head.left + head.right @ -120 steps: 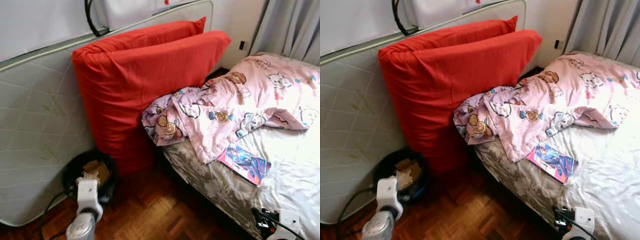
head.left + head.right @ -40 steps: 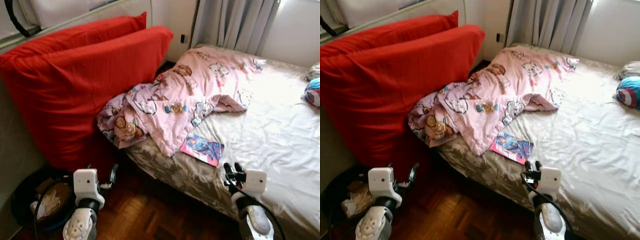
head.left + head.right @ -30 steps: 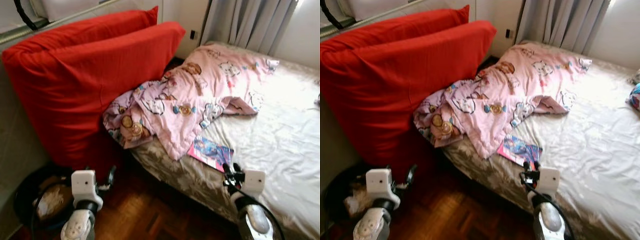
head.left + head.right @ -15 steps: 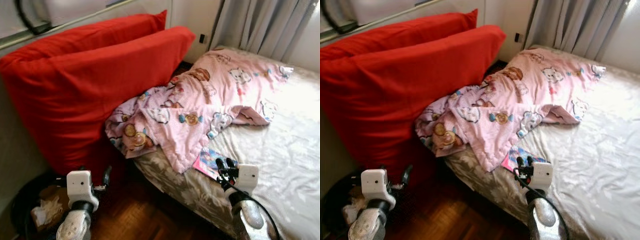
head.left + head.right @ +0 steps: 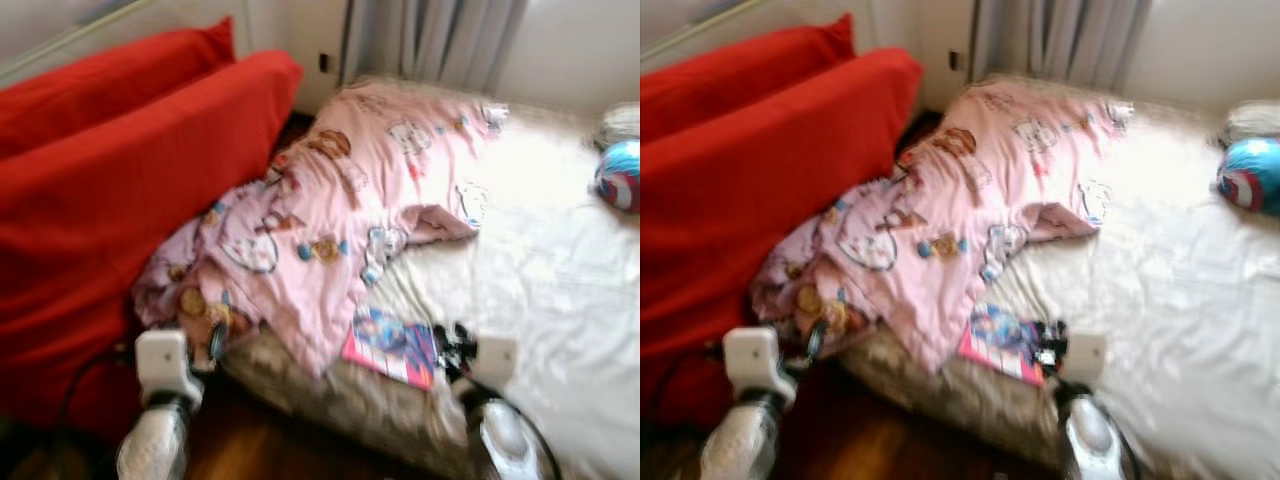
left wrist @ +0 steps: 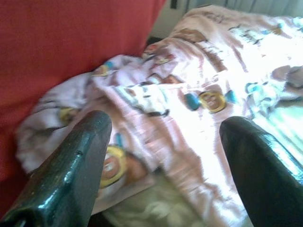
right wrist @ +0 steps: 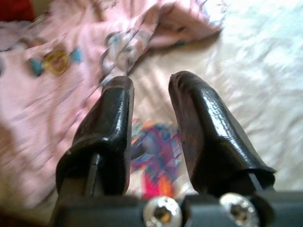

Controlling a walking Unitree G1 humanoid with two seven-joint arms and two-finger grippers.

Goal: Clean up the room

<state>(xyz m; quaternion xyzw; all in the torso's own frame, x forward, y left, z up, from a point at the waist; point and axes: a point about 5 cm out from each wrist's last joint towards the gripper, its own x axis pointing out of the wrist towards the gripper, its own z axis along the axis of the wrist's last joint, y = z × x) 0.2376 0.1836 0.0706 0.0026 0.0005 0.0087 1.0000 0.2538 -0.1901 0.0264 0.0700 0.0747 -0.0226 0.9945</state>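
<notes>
Head views, blurred: book point(image 5: 392, 346) flat on bed point(image 5: 560, 270) edge, just beside pink blanket point(image 5: 330, 210). Right gripper point(image 7: 150, 106) over book, fingers slightly apart. Left gripper point(image 6: 163, 142) spread wide near blanket's hanging corner, red cushion point(image 5: 130, 190) alongside.

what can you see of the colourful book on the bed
The book is thin and flat, its cover a blurred mix of pink, blue and purple artwork. It lies face up on the pale bed sheet near the mattress edge, closed as far as can be told. Its upper left corner sits at or just under the hem of the pink cartoon-print blanket. The right gripper hovers beside its right edge, jaws a little apart; whether they touch it is unclear.
</notes>
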